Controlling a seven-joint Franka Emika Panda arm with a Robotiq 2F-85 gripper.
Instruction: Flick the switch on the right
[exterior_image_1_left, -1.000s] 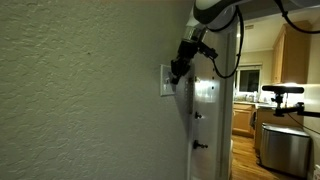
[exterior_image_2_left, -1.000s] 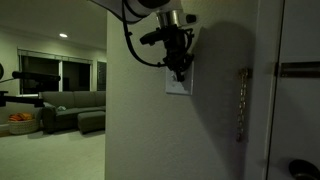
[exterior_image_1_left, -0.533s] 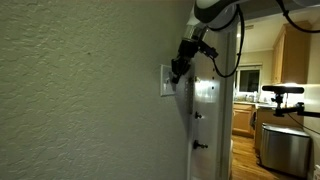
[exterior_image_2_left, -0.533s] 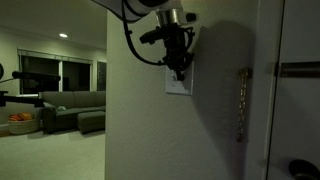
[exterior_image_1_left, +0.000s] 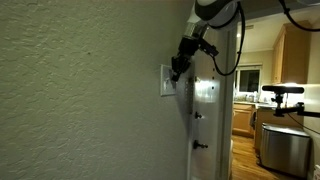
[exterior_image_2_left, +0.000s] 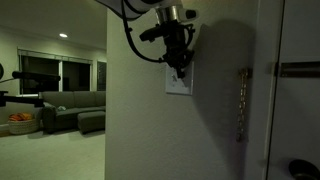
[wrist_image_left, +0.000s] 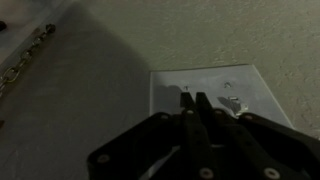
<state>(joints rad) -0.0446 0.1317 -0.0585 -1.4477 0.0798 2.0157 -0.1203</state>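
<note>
The switch is a small white toggle (wrist_image_left: 232, 103) set in a white rectangular plastic wall plate (wrist_image_left: 258, 92), which is fixed flat to a pale textured wall (wrist_image_left: 180, 30). In the wrist view the toggle sits in the plate's right half, just to the right of the fingertips. The plate also shows in both exterior views (exterior_image_1_left: 164, 82) (exterior_image_2_left: 177, 87), but there the toggle is too small to make out.

The black pincer (wrist_image_left: 194, 97) is nearly closed, its two fingers a narrow gap apart with nothing between them. Its tip is over the middle of the plate, so close that contact cannot be ruled out. In an exterior view the pincer (exterior_image_2_left: 181, 68) comes down onto the plate's upper part from above.

The toggle is probably rigid, light plastic that resists briefly and then snaps over. It wants a push from the fingertip edge on its raised end rather than any grip. The plastic looks smooth, so a glancing touch may slide off. Pressing hard toward the wall would load the plate and gain nothing.

Nothing lies between the tip and the toggle. Whatever sits in the plate's left half is hidden by the fingers. A hanging metal door chain (exterior_image_2_left: 240, 100) and a white door (exterior_image_2_left: 300, 90) stand well off to one side of the plate, clear of the work.
</note>
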